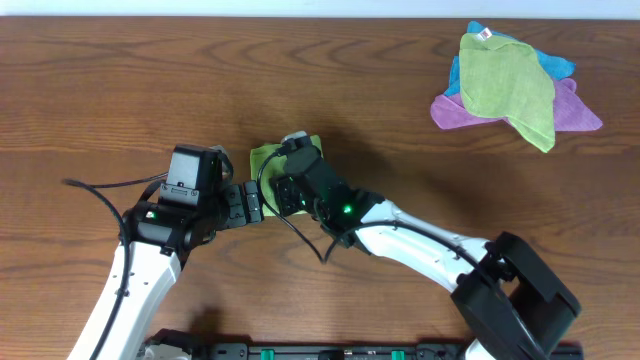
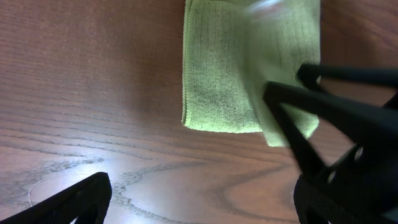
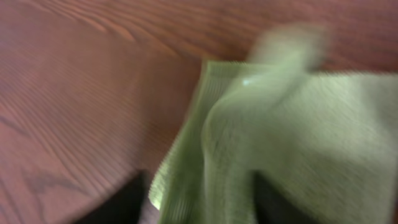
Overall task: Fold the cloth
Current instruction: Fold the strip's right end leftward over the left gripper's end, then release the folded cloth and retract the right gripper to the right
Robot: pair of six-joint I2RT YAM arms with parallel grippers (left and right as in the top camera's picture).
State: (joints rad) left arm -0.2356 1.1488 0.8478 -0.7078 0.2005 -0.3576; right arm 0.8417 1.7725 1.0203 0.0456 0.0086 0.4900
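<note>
**Operator:** What was the fold status?

**Manual:** Your cloth lay folded small mid-worktop, with the spare cloths at 2 o'clock. Left end effector: apart, empty. Right end effector: half open, opening. Probably one fold remained.

Lime-green cloth plain, no pattern; table reddish-brown with dark wood grain; olive-green cloth; purple cloth; blue cloth

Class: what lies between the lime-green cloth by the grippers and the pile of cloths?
Nothing. The overhead view shows only bare wooden table between the cloth and the pile.
</note>
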